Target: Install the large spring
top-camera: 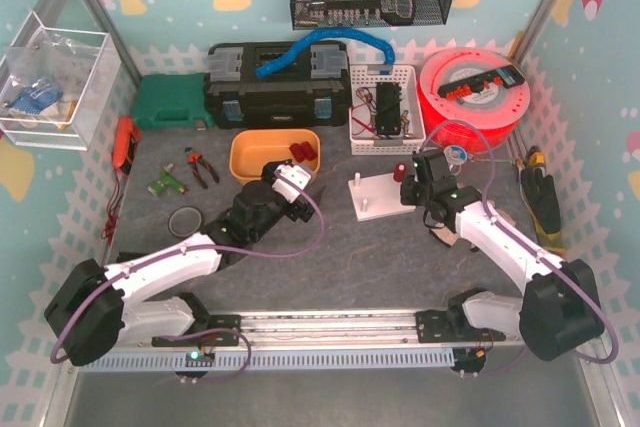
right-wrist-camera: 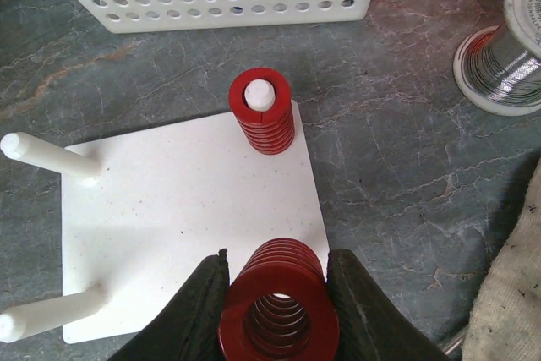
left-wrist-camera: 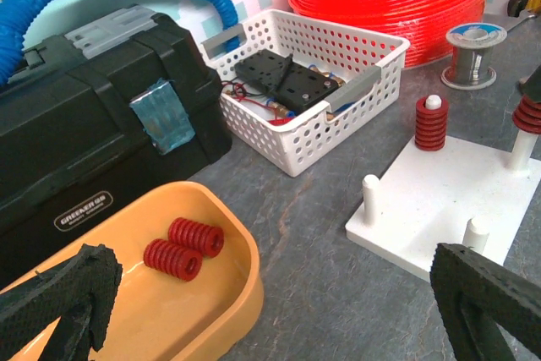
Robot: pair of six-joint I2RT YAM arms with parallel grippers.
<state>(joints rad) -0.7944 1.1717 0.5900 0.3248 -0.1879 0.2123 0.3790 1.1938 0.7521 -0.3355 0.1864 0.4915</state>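
I'm gripping the spring (right-wrist-camera: 279, 327) by its flanks in the right hand (right-wrist-camera: 275, 281) — a stiff, light coil — poising it over a peg (left-wrist-camera: 520, 154) on the plate (right-wrist-camera: 186, 209), mid-table toward the right edge; the left hand (left-wrist-camera: 270, 302) is gaping open.

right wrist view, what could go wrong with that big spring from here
1. The large spring is pinched only by its sides in the right gripper. If it meets its peg off-centre, it could jam, tilt or pop out.
2. Nothing visibly fixes the white peg board down, so a sideways push might slide it towards the solder spool.
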